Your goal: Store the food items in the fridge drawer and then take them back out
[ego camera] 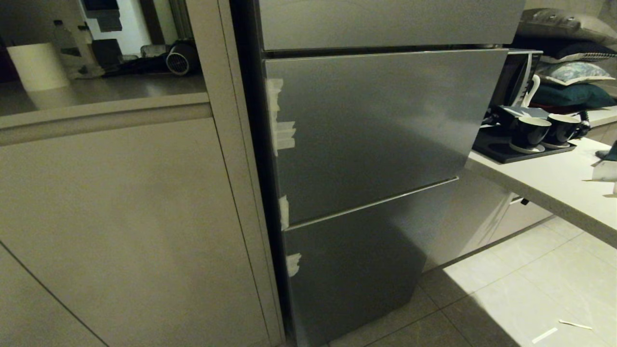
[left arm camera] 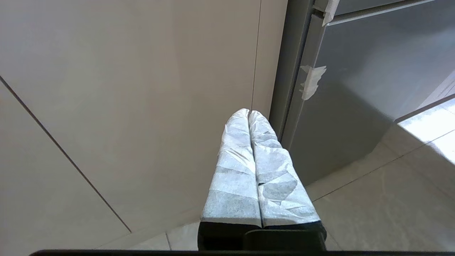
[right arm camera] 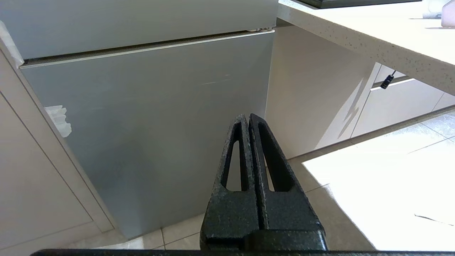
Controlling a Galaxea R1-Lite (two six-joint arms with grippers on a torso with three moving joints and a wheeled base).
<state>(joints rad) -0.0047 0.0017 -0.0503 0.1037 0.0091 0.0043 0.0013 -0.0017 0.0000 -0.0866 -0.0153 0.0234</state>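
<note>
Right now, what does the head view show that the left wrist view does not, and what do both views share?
Only the head view shows the countertop to the right of the fridge, carrying a black tray with two dark cups, a microwave behind them, and the fridge's upper panels.

Only the left wrist view shows the left tool, its paper-wrapped fingers pressed together and holding nothing.

Both show the closed grey fridge front, white tape scraps on its left edge, the beige cabinet beside it and the tiled floor. No food is visible.
</note>
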